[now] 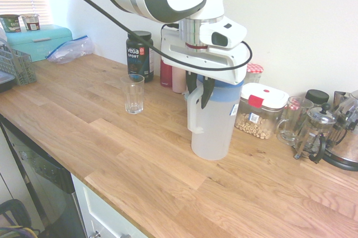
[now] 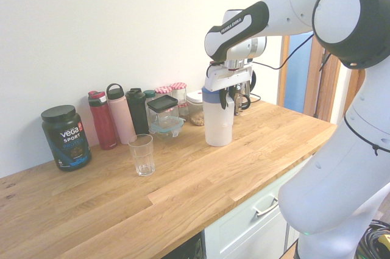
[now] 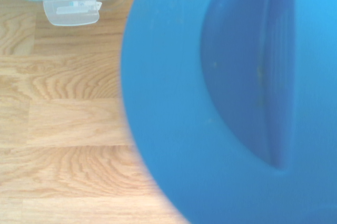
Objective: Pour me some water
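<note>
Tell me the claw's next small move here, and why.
Probably lift the jug straight up. The claw looks pinched on its handle, the jug stands on the counter, and the glass waits empty off to the side, so the jug must clear the wood first.

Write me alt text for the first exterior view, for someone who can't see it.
A white robot arm's gripper is closed around the handle of a translucent plastic water pitcher with a blue lid, standing upright on a wooden kitchen countertop. An empty clear drinking glass stands apart from it, towards the picture's left, with bottles and jars lined along the wall behind.
</note>
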### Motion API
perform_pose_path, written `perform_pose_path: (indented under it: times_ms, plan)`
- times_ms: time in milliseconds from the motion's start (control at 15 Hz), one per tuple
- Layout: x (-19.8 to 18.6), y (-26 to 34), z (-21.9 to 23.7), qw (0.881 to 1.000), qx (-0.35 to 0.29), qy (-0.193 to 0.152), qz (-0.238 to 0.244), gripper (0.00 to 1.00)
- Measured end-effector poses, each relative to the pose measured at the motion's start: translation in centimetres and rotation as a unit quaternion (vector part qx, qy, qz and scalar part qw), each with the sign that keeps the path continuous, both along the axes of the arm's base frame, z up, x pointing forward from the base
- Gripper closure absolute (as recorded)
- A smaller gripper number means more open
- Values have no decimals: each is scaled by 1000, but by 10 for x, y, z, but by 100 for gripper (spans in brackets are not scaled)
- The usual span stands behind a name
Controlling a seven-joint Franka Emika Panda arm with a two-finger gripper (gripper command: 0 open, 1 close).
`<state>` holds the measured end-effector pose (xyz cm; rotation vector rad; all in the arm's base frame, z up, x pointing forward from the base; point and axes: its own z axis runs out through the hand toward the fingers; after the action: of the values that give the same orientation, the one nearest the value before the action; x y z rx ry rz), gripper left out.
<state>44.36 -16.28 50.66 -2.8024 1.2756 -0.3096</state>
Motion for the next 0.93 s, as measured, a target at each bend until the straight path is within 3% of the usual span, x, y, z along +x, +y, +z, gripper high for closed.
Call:
perform_pose_path:
  times_ms: [467, 733, 933]
  plan:
    - [-4, 3, 7, 1000, -2, -5, 0, 100]
    - [-22, 14, 43, 1000, -10, -24, 10, 100]
    - [-42, 39, 78, 998, -20, -34, 48, 100]
